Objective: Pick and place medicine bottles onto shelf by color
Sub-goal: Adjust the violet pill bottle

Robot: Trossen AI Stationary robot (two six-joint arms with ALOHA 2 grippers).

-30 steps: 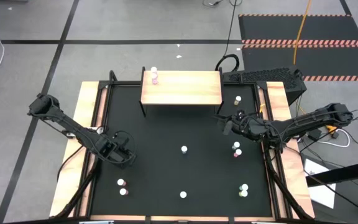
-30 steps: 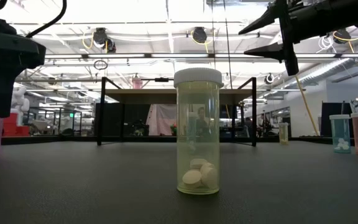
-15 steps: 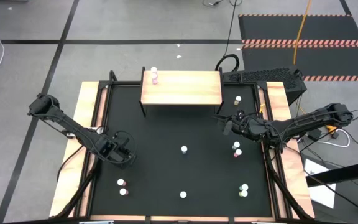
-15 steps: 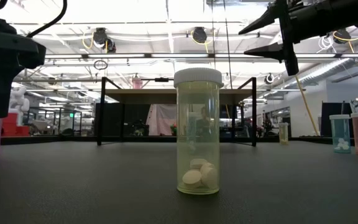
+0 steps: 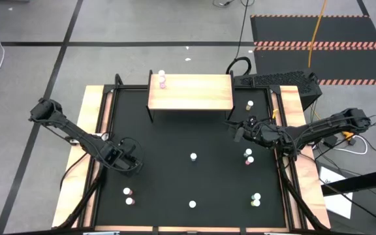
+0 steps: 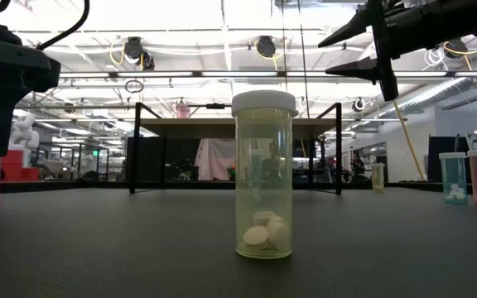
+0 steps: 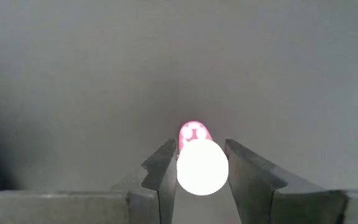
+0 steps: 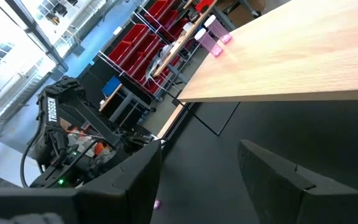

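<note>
Black matting is carrying the work: near its left edge the left gripper (image 7: pixel 197 177) is pinching a small pink white-capped medicine bottle (image 7: pixel 199 163), probably to lift toward the light-wood black-legged shelf (image 5: pixel 191 93) at the back edge, while the right gripper (image 5: pixel 237 132) is hovering released.

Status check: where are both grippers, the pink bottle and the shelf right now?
Left gripper closed around pink bottle on the mat. Right gripper open, empty, hovering near shelf. Path clear.
</note>
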